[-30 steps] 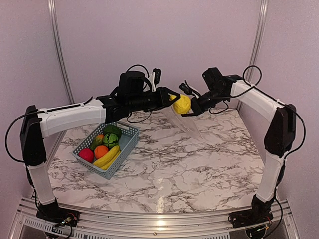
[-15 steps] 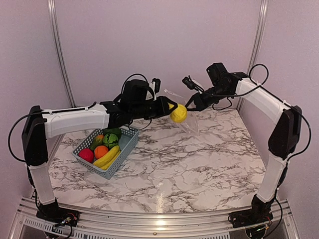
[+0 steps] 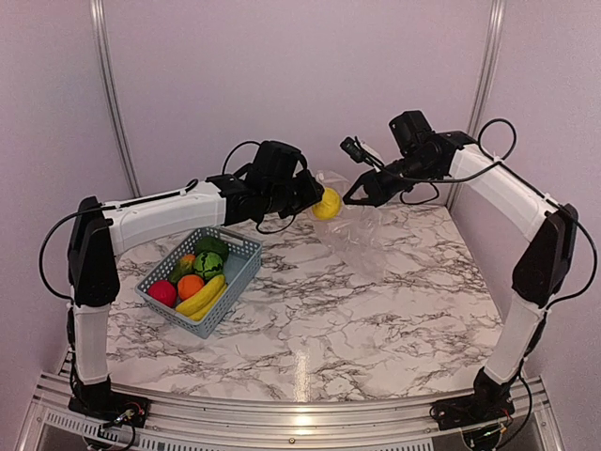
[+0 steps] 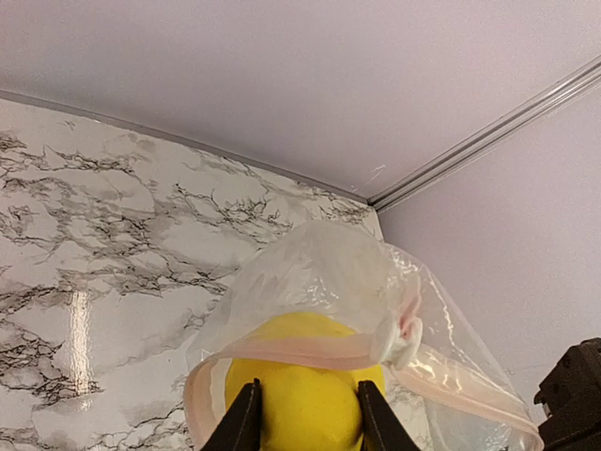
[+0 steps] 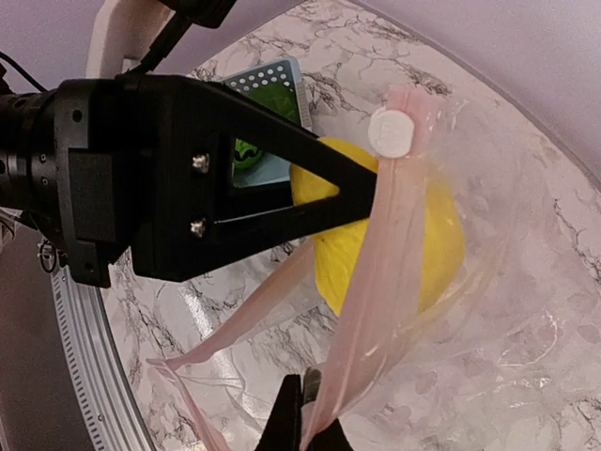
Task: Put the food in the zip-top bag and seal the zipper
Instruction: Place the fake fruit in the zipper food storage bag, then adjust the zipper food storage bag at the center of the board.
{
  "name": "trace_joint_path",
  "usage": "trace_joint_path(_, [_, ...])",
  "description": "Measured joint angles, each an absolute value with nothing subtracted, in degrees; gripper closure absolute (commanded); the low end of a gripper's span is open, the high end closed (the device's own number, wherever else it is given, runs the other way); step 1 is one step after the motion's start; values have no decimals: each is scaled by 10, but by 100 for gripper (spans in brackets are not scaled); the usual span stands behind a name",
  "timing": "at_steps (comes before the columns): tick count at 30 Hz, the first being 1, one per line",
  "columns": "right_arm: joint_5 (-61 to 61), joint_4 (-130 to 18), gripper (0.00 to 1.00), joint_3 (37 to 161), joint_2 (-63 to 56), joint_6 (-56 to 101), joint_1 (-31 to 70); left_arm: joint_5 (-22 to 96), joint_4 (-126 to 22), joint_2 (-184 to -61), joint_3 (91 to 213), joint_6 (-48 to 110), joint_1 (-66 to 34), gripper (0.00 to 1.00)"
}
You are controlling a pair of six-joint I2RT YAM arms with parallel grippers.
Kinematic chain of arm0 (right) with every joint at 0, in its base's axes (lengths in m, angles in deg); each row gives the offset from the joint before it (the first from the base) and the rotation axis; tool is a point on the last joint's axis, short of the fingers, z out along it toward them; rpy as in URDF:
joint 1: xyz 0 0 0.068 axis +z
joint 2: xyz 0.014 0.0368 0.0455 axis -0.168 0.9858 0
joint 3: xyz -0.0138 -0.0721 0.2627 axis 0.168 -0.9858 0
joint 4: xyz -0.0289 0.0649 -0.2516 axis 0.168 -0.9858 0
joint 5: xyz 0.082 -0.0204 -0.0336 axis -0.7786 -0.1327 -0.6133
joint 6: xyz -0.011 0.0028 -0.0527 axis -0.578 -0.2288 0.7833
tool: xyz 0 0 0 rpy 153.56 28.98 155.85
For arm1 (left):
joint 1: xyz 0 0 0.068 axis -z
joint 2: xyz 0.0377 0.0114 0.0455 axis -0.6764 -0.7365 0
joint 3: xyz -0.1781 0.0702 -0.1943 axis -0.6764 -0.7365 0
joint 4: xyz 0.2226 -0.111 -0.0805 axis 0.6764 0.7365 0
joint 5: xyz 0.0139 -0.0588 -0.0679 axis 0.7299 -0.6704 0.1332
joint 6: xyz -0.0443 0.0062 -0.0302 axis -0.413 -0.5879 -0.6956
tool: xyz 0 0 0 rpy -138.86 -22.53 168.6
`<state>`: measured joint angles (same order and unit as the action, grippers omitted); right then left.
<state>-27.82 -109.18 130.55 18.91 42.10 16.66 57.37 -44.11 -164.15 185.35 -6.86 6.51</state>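
Observation:
My left gripper (image 3: pixel 317 199) is shut on a yellow pear (image 3: pixel 327 204) and holds it in the mouth of the clear zip-top bag (image 3: pixel 362 235), above the table's back. In the left wrist view the pear (image 4: pixel 305 385) sits between the fingers, with the pinkish zipper (image 4: pixel 310 349) draped across it. My right gripper (image 3: pixel 355 194) is shut on the bag's zipper edge (image 5: pixel 376 282) and holds the mouth open; the white slider (image 5: pixel 391 132) sits at the strip's end. The pear (image 5: pixel 423 235) shows partly behind the strip. The other fruits stay in the basket.
A blue-grey slotted basket (image 3: pixel 239 272) stands at the left, holding a red apple (image 3: pixel 161 292), an orange (image 3: pixel 191 285), a banana (image 3: pixel 201 298), a striped green melon (image 3: pixel 208 264) and green pieces. Walls stand close behind both grippers.
My left gripper has lowered the pear and moved it slightly left in the bag's mouth. My right gripper has lifted the bag's edge, and the mouth has opened around the pear.

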Motion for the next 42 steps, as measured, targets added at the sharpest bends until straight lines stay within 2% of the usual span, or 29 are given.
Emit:
trace_joint_path(6, [-286,-1092,100,1306,187,421,167,564,-408,-1676,1899,-85,66,100])
trace_joint_path(7, [-287,-1092,100,1306,187,421,167,558,-409,-1677,1899,-85,66,97])
trace_joint_path(8, [-288,-1091,100,1307,188,421,167,547,-410,-1677,1899,-85,66,90])
trace_joint_path(10, [-288,-1091,100,1307,188,421,167,526,-415,-1677,1899,-85,66,68])
trace_joint_path(14, [-288,-1090,100,1318,194,419,167,501,-422,-1677,1899,-86,66,38])
trace_joint_path(16, [-287,-1088,100,1323,198,418,167,496,-422,-1677,1897,-81,66,34])
trace_joint_path(20, [-277,-1082,100,1324,201,418,167,493,-424,-1659,1873,-69,66,35])
trace_joint_path(26, [-263,-1073,100,1324,211,418,167,513,-412,-1567,1804,-55,68,59])
trace_joint_path(32, [-252,-1067,100,1333,225,418,167,548,-370,-1512,1801,-59,68,62])
trace_joint_path(34, [-250,-1065,100,1336,228,418,168,549,-350,-1523,1812,-60,68,66])
trace_joint_path(42, [-245,-1061,100,1348,236,416,172,530,-286,-1623,1884,-64,68,65])
